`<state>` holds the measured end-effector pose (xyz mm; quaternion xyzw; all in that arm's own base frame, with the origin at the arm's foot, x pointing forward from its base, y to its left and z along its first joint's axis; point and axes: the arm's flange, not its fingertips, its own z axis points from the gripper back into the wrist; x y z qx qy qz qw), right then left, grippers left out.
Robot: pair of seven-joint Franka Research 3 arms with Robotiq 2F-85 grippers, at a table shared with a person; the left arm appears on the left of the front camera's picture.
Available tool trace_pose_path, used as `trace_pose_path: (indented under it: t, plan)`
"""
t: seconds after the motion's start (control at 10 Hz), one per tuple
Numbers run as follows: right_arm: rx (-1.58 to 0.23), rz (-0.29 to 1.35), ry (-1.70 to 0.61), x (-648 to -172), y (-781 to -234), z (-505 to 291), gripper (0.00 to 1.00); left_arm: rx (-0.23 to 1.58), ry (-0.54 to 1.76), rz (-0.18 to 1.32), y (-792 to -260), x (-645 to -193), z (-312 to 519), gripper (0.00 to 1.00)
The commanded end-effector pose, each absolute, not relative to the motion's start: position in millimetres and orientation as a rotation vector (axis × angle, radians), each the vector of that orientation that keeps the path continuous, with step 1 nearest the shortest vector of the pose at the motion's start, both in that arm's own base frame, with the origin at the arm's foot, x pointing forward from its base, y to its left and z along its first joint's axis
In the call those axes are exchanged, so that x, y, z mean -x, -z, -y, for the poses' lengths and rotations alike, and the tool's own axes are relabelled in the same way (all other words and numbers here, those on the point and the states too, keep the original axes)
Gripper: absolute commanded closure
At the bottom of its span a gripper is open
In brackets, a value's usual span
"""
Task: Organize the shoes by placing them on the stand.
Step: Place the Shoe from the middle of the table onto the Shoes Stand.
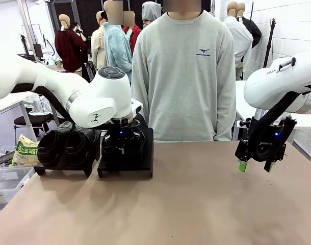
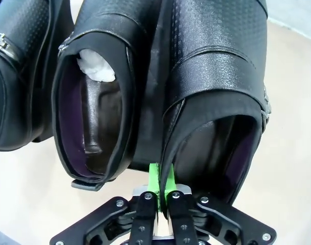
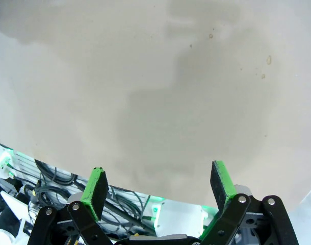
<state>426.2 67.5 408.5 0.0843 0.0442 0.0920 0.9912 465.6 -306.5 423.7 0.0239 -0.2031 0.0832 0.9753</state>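
Two black shoes (image 1: 69, 144) sit on the left black stand (image 1: 61, 167). Beside it, a second stand (image 1: 126, 171) carries another pair (image 1: 122, 148) under my left arm's wrist. In the left wrist view my left gripper (image 2: 161, 176) is shut on the collar edge of one glossy shoe (image 2: 216, 76). Its neighbour (image 2: 99, 102), stuffed with white paper, lies close alongside, and a third shoe (image 2: 13, 76) shows at the left edge. My right gripper (image 1: 255, 166) hangs open over the bare table at the right, its green pads (image 3: 97, 186) wide apart with nothing between them.
A person in a grey sweatshirt (image 1: 183, 76) stands at the far edge, behind the stands. A snack bag (image 1: 25, 150) and a clear bin (image 1: 5, 181) sit off the table's left side. The brown tabletop (image 1: 186, 204) stretches in front, and its edge with cables (image 3: 48, 178) shows below the right gripper.
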Motion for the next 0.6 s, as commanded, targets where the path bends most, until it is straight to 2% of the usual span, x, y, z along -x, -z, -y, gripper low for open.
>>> trace_pose_path:
  t: [0.0,0.5]
  plan:
    - [-0.167,-0.088,-0.192,-427.0,-410.1,-67.7,0.0,-0.016,-0.213,0.431,-423.1,-471.1,314.9,1.0]
    - [-0.167,-0.088,-0.192,-427.0,-410.1,-67.7,0.0,0.003,-0.206,0.43,-418.3,-470.9,314.9,1.0]
